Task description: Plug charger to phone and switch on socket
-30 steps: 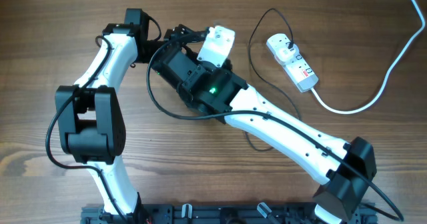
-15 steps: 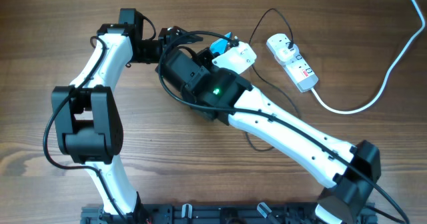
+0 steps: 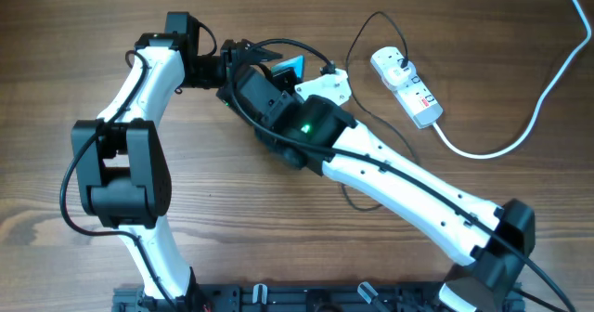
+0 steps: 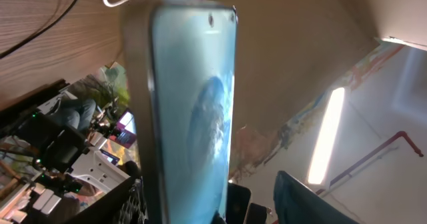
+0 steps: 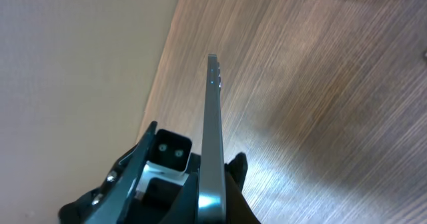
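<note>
Judging by the wrist views, the phone (image 3: 290,66) hangs in the air on edge, pinched across its faces by the right claw (image 5: 212,187). The left claw (image 4: 207,207) stands wide around it, one finger (image 4: 310,201) clear of the screen. Seen from overhead, the phone sits near 12 o'clock of the table, at 9 o'clock from the socket (image 3: 408,87). A single pinch on a slick, flat body is the weak point. If the right claw lets go before the left closes, or the left closes off-centre, the phone could twist or drop to the wood. The charger (image 3: 352,61) loops out from the socket toward 9 o'clock and passes under the right arm; I cannot pick out its plug. An arm sweeping across that cable could snag it and drag the socket round, turning its red switches away. With both claws crowded at the phone, a bump between them looks possible, and neither is free to fetch the plug.
</note>
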`<state>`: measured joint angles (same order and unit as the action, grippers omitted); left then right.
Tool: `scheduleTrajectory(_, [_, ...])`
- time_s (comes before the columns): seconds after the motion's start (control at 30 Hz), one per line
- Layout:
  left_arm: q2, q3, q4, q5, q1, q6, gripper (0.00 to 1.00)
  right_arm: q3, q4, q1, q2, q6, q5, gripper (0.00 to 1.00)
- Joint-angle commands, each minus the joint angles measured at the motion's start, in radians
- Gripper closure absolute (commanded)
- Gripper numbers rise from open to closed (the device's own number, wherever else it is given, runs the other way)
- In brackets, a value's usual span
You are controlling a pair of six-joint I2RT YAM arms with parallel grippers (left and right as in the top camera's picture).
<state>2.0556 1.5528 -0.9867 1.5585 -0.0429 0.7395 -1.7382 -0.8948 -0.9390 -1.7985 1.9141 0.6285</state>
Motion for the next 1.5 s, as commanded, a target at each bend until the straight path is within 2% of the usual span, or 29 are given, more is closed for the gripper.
scheduleTrajectory(0.0, [-0.028,0.001,-0.001,0.018,0.003,0.003,0.43,-0.015,-0.024,-0.005,0.08,0.101,0.004,0.96])
scheduleTrajectory(0.27, [-0.028,0.001,-0.002,0.018,0.003,0.007,0.46,-0.015,0.014,-0.006,0.08,0.158,-0.092,0.96])
scheduleTrajectory(0.4, [-0.028,0.001,-0.002,0.018,0.003,0.01,0.46,-0.015,0.031,-0.006,0.08,0.158,-0.09,0.96])
scheduleTrajectory(0.53, [-0.028,0.001,-0.002,0.018,0.003,0.062,0.45,-0.015,0.03,-0.006,0.069,0.158,-0.077,0.95])
scheduleTrajectory(0.67, [-0.028,0.001,-0.023,0.019,0.003,0.062,0.45,-0.015,0.034,-0.004,0.066,0.158,0.007,0.96])
scheduleTrajectory(0.9, [-0.028,0.001,-0.024,0.019,0.003,0.061,0.45,-0.014,0.044,-0.002,0.021,0.158,0.007,0.96])
scheduleTrajectory(1.0, [-0.028,0.001,-0.024,0.019,0.003,0.061,0.51,-0.014,0.068,-0.002,0.019,0.158,0.007,0.96])
scheduleTrajectory(1.17, [-0.028,0.001,-0.024,0.019,0.003,0.061,0.56,-0.014,0.063,0.007,0.019,0.158,0.006,0.96])
scheduleTrajectory(1.47, [-0.029,0.001,-0.048,0.019,0.003,0.061,0.55,-0.013,0.034,0.026,0.018,0.158,0.006,0.96])
